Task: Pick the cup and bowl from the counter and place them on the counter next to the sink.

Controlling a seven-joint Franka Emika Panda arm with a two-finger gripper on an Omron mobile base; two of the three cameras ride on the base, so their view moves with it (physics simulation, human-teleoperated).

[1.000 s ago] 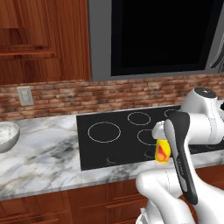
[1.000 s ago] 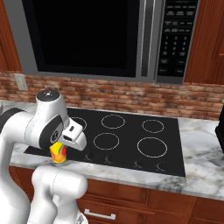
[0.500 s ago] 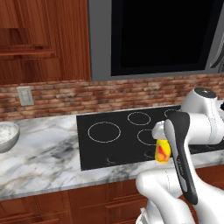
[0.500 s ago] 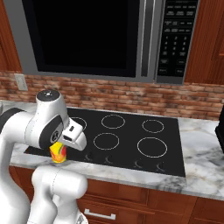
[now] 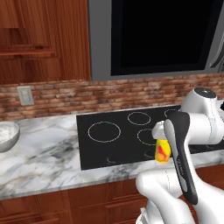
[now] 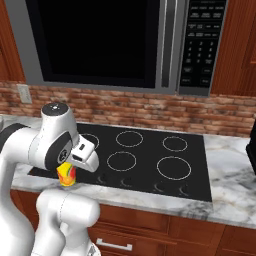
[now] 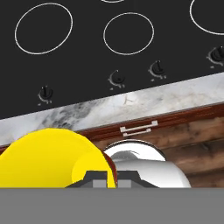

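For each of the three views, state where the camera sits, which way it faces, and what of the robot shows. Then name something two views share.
Left base view: behind-left, facing the cooktop; arm lower right carrying the cup.
Right base view: behind-right, same cooktop; arm lower left.
Hand view: on the hand, looking down past the cup at the counter; jaws at the bottom.
Shared: cup, cooktop.

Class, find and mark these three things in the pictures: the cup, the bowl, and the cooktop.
cup [image 5: 162, 151]: left base view, its yellow side with the red blotch.
bowl [image 5: 7, 135]: left base view, its pale mottled inside by the rim.
cooktop [image 6: 145, 161]: right base view, bare black glass between the rings.
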